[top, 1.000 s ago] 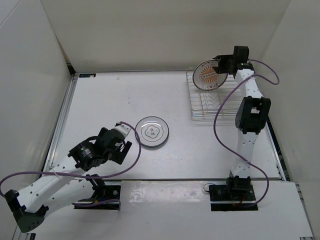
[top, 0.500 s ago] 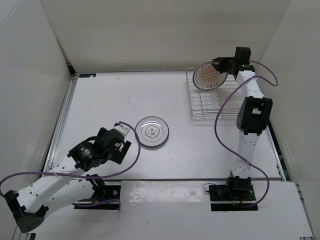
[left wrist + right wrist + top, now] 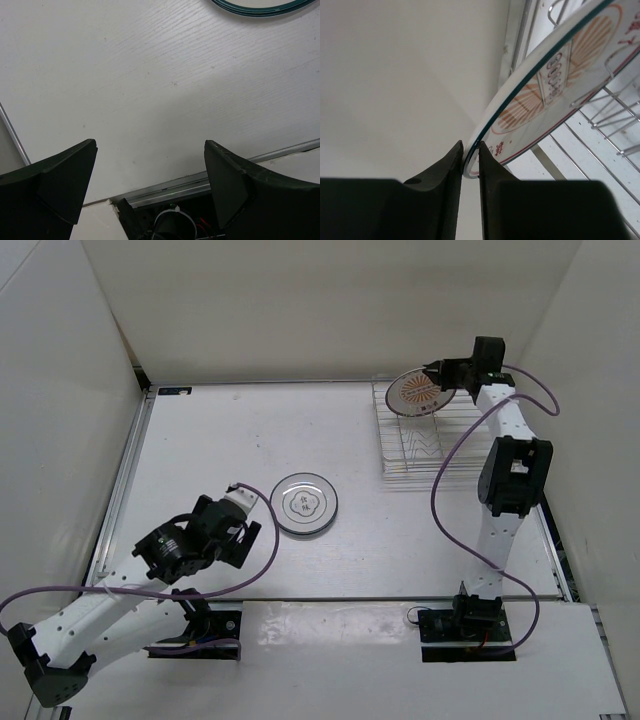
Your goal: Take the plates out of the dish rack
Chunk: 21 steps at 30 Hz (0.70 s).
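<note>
My right gripper is shut on the rim of the orange sunburst plate and holds it tilted over the far end of the wire dish rack. In the right wrist view the fingers pinch the plate's edge, with rack wires below. A plate with a dark scalloped outline lies flat on the table; its rim shows at the top of the left wrist view. My left gripper is open and empty, low over the table to the left of that plate. No third plate shows.
White walls enclose the table on three sides. A metal rail runs along the left edge and another along the front edge. Purple cables hang from both arms.
My right gripper has closed on the sunburst plate and shifted slightly right. The left arm has barely moved.
</note>
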### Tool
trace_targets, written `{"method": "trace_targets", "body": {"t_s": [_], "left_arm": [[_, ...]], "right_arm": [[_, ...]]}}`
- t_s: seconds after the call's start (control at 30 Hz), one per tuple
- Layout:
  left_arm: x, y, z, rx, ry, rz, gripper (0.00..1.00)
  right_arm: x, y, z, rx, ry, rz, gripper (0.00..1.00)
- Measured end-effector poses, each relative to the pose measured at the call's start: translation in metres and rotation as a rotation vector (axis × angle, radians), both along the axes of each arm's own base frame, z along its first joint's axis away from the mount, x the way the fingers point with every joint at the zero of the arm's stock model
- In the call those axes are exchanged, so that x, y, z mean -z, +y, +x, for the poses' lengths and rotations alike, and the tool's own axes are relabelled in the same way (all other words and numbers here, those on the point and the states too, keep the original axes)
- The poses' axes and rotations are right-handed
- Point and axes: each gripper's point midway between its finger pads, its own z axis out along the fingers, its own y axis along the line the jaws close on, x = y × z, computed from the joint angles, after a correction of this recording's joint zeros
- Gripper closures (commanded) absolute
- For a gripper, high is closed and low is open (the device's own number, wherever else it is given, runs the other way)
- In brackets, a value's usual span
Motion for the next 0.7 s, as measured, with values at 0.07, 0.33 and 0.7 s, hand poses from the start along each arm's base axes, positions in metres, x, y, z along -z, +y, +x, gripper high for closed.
{"method": "trace_targets", "body": {"t_s": [0.07, 0.33, 0.7], "left_arm": [[0.0, 0.0, 0.0, 0.0, -0.003, -0.003, 0.0], [0.001, 0.001, -0.001, 0.004, -0.003, -0.003, 0.0], [0.005, 0.001, -0.003, 0.017, 0.003, -0.009, 0.0]], "right_arm": [[-0.001, 0.001, -0.006, -0.004, 0.006, 0.004, 1.0], [0.0, 0.004, -0.022, -0.02, 0.028, 0.014, 1.0], [0.0, 0.006, -0.039, -0.021, 0.04, 0.035, 1.0]]}}
